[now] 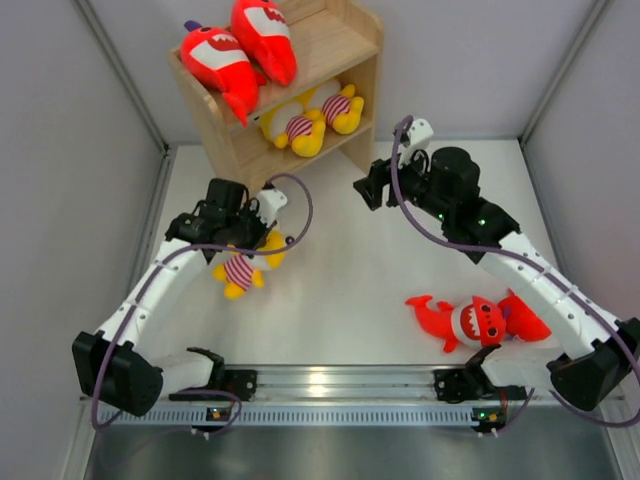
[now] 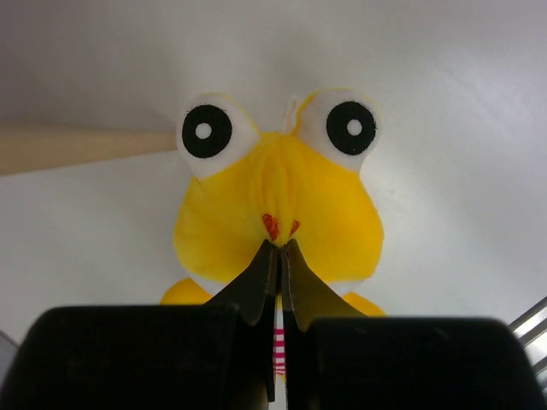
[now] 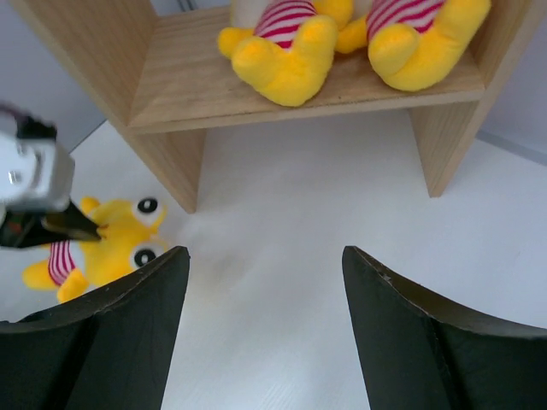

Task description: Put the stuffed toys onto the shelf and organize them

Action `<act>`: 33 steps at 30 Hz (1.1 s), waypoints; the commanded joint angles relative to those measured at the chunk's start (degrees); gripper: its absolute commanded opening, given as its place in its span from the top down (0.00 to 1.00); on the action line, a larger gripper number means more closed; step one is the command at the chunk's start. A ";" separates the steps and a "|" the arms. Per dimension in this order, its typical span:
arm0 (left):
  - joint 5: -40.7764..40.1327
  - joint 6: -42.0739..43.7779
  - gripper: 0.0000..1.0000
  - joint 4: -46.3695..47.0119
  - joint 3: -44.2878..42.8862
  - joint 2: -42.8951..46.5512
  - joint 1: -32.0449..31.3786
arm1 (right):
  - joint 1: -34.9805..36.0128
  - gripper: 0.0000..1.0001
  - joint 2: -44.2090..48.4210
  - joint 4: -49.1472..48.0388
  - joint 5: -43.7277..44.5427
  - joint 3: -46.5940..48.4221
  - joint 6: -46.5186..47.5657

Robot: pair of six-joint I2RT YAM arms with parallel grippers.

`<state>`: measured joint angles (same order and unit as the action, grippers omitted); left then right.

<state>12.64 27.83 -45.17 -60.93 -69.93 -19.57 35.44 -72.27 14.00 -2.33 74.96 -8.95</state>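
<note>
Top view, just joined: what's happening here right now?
The left gripper is shut on a yellow plush by its face, in front of the shelf. The right gripper is open and empty, facing the shelf's lower tier. Two red sharks sit on top, two yellow plushes below. Two more red sharks lie on the table, near its front right.

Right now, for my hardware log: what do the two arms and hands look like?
The left arm and right arm have white links, black joints and a purple cable each. The left hand and right hand have black tapering fingers.
</note>
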 commanded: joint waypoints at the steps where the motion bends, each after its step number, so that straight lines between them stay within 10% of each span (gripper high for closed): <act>1: 4.22 -11.83 1.00 -1.50 -10.14 0.41 -0.03 | 1.11 0.28 5.55 -4.77 -9.16 -1.65 11.09; 16: 6.25 -21.59 1.00 -4.93 -19.85 -1.88 -0.11 | 34.76 0.28 -4.88 -18.22 -6.73 -8.17 56.73; 33: 5.29 -21.07 1.00 -5.02 -20.99 -2.23 -0.11 | 41.64 0.28 -26.60 -24.10 8.20 -3.15 61.59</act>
<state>18.09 7.29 -51.11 -79.50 -72.51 -19.57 75.83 -97.38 -5.04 1.13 69.14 51.51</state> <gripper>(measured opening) 0.027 0.724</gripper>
